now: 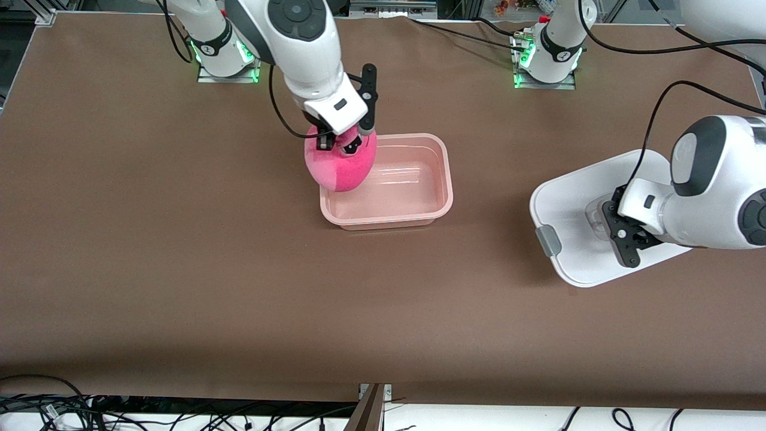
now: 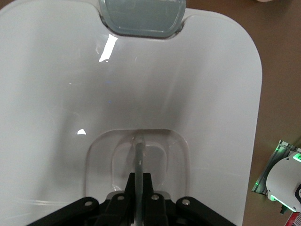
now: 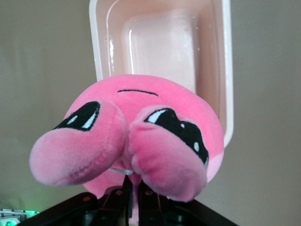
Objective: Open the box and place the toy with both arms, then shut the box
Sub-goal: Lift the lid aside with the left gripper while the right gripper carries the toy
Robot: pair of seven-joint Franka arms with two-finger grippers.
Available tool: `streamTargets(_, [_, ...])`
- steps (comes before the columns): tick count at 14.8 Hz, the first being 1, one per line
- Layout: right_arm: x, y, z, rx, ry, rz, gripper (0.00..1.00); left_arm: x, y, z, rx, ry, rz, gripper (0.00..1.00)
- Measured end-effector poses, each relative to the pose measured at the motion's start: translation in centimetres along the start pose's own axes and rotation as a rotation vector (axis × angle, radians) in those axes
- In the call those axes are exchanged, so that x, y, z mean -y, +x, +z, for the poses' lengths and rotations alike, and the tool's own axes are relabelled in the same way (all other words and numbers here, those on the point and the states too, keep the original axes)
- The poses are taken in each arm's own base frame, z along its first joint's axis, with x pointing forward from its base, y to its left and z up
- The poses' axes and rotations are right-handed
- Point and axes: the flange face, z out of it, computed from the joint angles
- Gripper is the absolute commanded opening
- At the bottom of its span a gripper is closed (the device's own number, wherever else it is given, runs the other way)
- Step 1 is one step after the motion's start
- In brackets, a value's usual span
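The pale pink box base (image 1: 440, 197) stands open in the middle of the table, with nothing inside; it also shows in the right wrist view (image 3: 225, 70). My right gripper (image 1: 344, 140) is shut on the bright-pink plush toy (image 1: 341, 167) and holds it over the rim of the base at the right arm's end. In the right wrist view the toy (image 3: 141, 136) hangs from my pinching fingers. The white lid (image 1: 574, 197) is held up above the table toward the left arm's end. My left gripper (image 1: 619, 227) is shut on the lid's clear centre handle (image 2: 139, 150).
A grey clip (image 1: 547, 240) sits on the lid's edge nearest the box base, and it shows in the left wrist view (image 2: 141, 19). Both arm bases (image 1: 224, 57) (image 1: 547, 60) stand along the table's back edge. Brown tabletop surrounds the box.
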Motion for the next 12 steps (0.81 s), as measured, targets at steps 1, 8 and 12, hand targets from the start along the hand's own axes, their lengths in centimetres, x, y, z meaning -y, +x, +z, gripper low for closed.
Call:
streamTargets(1, [0.1, 0.6, 0.8, 0.012, 0.005, -0.010, 0.00, 0.2, -0.8, 0.0, 0.001, -0.011, 0.002, 0.00])
streamTargets(8, [-1.6, 3.2, 8.2, 0.066, 0.023, -0.039, 0.00, 0.2, -1.9, -0.2, 0.003, -0.023, 0.033, 0.00])
streamTargets(12, [-2.5, 4.4, 10.9, 0.066, -0.009, -0.048, 0.00, 0.3, -2.2, -0.1, 0.003, -0.027, 0.044, 0.00])
